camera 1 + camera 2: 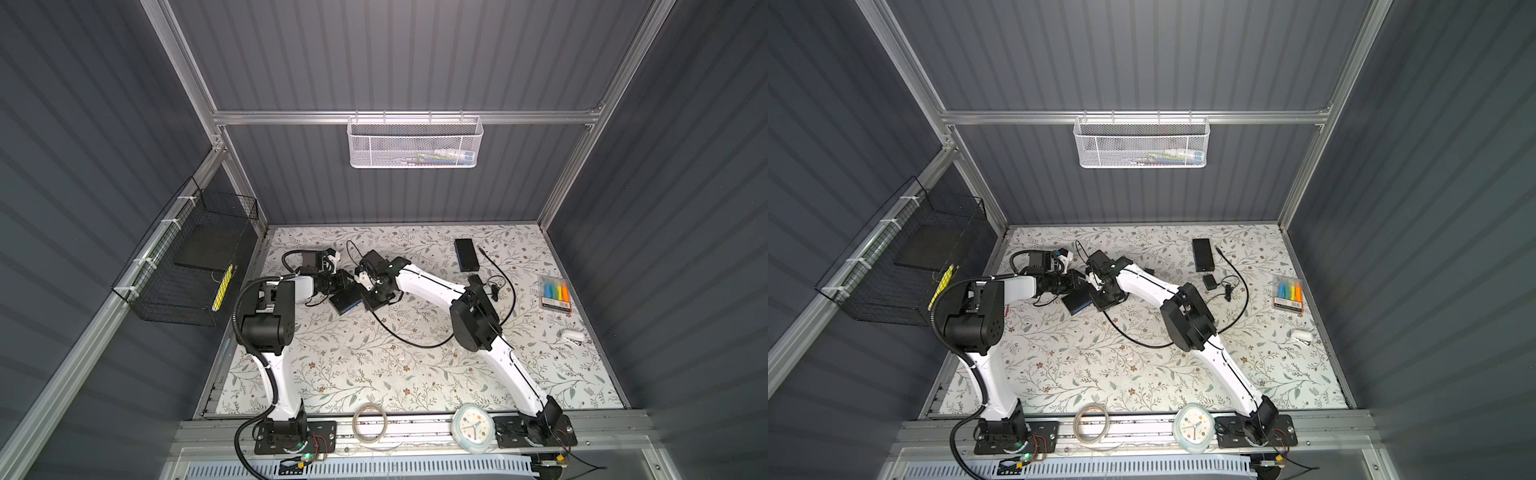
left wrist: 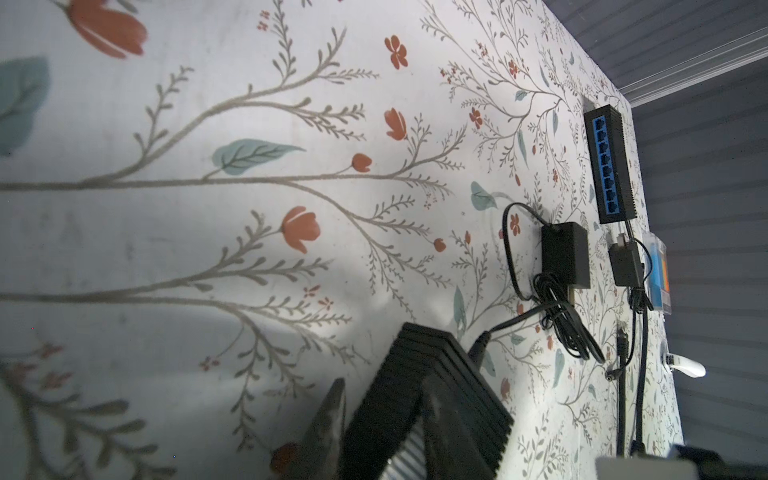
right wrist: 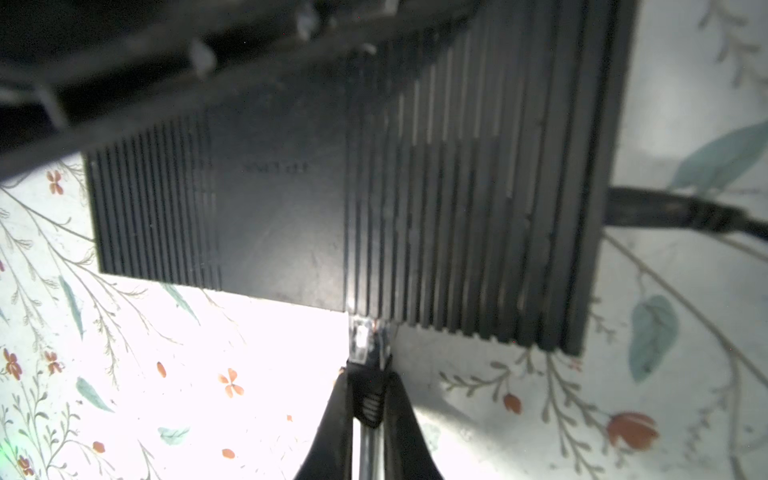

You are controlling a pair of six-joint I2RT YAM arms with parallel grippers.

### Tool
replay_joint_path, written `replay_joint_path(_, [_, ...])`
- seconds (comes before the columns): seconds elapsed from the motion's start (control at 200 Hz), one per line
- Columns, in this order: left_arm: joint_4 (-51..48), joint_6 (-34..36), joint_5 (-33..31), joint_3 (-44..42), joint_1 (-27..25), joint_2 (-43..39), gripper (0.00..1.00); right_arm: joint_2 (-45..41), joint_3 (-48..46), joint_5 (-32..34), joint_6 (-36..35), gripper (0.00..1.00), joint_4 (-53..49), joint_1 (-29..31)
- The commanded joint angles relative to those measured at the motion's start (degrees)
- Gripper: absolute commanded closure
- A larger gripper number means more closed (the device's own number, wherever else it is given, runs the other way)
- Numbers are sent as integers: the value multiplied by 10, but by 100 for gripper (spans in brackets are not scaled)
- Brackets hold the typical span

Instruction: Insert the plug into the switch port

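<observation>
At the switch [image 3: 282, 208] edge, the plug [image 3: 360, 341] sits clamped in the right pincer [image 3: 368, 388].

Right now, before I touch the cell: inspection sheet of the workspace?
Surface: floral-print tabletop, items mostly toward the back.
Job's things: network switch left of centre; Ethernet plug at its port edge, seating not visible.
Clutter: second switch, power adapter, highlighter pack, clock, tape roll.
Grippers: left gripper jaws clamp the network switch; right gripper jaws shut on the plug.
Cables: black Ethernet cable loops across the table; power cord enters the network switch.
Surroundings: white mesh basket on the back rail; black wire basket on the left wall.
</observation>
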Motion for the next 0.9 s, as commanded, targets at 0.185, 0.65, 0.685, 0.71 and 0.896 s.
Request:
replay_joint_path(0.185, [-52, 9, 4, -7, -16, 24, 70, 1, 22, 17, 6, 100, 13, -9])
replay_joint_path(0.65, [-52, 11, 4, -7, -19, 26, 70, -9, 24, 9, 4, 100, 10, -10])
replay_joint_path(0.685, [-51, 10, 4, -7, -19, 27, 71, -11, 23, 8, 6, 100, 10, -9])
replay_joint_path(0.71, [-52, 11, 4, -7, -19, 26, 71, -11, 24, 7, 5, 100, 10, -9])
replay_joint_path(0.896, [-51, 10, 4, -5, -21, 30, 71, -16, 27, 0, 6, 100, 8, -9])
